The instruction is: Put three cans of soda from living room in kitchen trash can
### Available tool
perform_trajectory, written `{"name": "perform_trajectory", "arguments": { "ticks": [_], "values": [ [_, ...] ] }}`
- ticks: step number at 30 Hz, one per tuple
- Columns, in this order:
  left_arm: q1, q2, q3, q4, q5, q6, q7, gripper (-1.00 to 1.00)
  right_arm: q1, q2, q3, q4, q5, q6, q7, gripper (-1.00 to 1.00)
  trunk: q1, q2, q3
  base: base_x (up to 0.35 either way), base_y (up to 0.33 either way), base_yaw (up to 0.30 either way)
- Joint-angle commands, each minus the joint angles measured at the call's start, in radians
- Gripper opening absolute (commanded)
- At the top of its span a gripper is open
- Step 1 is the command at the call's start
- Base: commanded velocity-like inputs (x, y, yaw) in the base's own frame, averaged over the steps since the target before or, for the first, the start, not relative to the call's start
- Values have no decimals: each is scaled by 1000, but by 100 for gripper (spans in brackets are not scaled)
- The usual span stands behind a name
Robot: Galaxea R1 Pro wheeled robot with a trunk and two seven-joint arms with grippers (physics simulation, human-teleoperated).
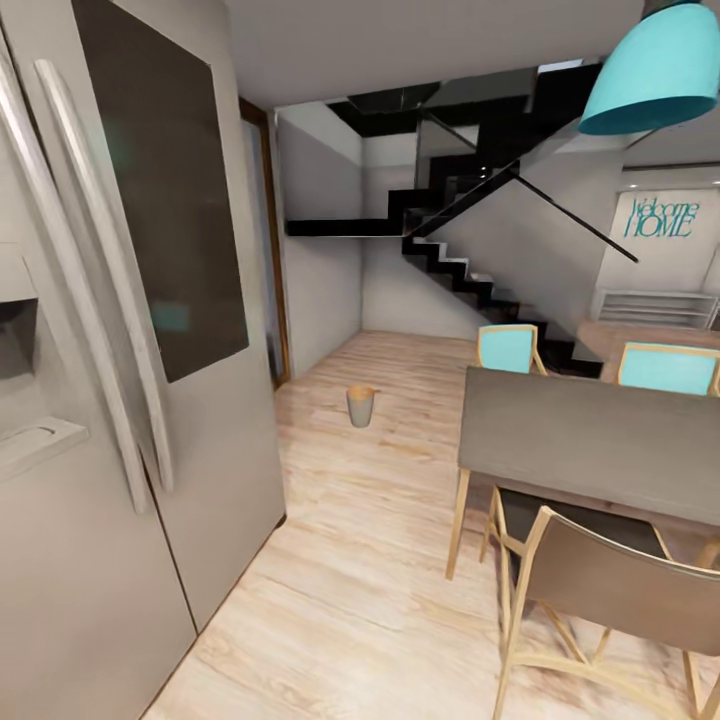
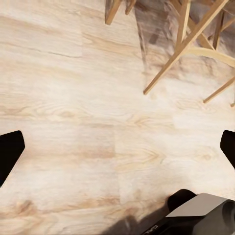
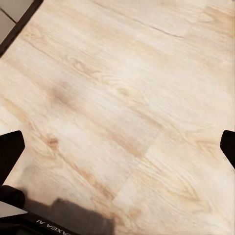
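Smooth steel fridge (image 1: pixel 120 400), tapered tash can (image 1: pixel 361 406) beyond

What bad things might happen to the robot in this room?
1. The passage between the fridge and the grey table is narrow, so the robot might bump a wooden chair while rolling through.
2. The trash can stands alone on the floor ahead; driving too close could tip it.
3. Both pincers look open and empty over bare floor, so no soda cans are being carried.
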Motion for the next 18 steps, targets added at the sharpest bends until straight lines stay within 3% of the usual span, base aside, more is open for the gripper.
{"name": "perform_trajectory", "arguments": {
  "ticks": [1,10,18],
  "values": [
    [0,0,0,0,0,0,0,100,0,0,0,0,0,0,0,100,0,0,0,328,0,-5],
    [0,0,0,0,0,0,0,100,0,0,0,0,0,0,0,100,0,0,0,331,0,-1],
    [0,0,0,-1,0,0,0,100,0,0,0,0,0,0,0,100,0,0,0,118,32,0]
  ]
}}
